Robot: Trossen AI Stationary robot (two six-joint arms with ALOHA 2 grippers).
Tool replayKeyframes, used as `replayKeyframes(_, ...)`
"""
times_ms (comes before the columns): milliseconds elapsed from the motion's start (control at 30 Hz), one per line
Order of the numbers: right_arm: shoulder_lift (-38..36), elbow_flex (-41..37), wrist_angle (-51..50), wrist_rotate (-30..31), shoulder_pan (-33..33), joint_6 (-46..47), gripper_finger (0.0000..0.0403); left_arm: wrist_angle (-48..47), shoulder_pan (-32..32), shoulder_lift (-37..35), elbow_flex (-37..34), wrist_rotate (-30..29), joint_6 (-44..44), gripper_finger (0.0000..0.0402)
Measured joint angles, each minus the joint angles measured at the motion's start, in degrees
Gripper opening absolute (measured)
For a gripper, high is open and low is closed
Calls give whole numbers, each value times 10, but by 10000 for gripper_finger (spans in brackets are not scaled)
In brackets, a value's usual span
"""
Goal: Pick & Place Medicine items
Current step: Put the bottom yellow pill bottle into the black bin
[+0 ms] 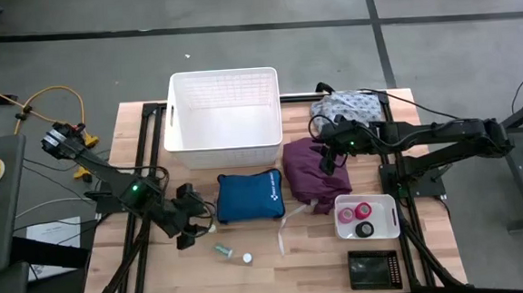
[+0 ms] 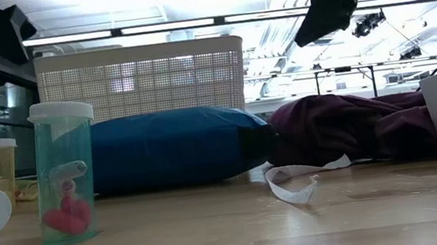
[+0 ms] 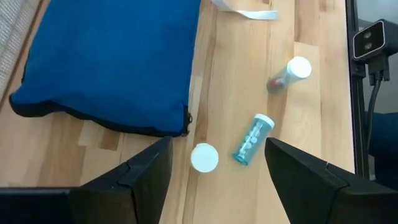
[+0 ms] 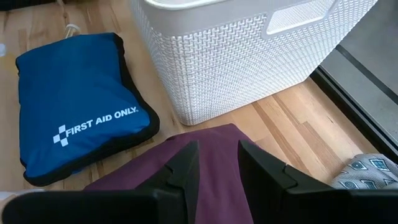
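- Bench: white basket at the far middle, blue pouch near it.
- Left end effector, wide and empty, hangs left of the pouch.
- Right end effector, narrow and empty, over purple cloth.
- Vial lies near the pouch, a white cap beside it.

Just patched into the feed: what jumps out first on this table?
A big white basket stands at the table's far side, with a blue first-aid pouch lying just in front of it. Beside the pouch lies a purple cloth bundle, under the right gripper. The open left gripper hangs near a greenish vial on the bare wood.
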Motion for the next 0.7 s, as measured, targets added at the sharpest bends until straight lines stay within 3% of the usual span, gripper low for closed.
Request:
replayKeyframes(333,0,0,1,0,0,0,98,-3,-24,6,-14,-21,-18,247)
replayKeyframes(700,0,0,1,0,0,0,98,0,-25,59,-23,-19,-29,247)
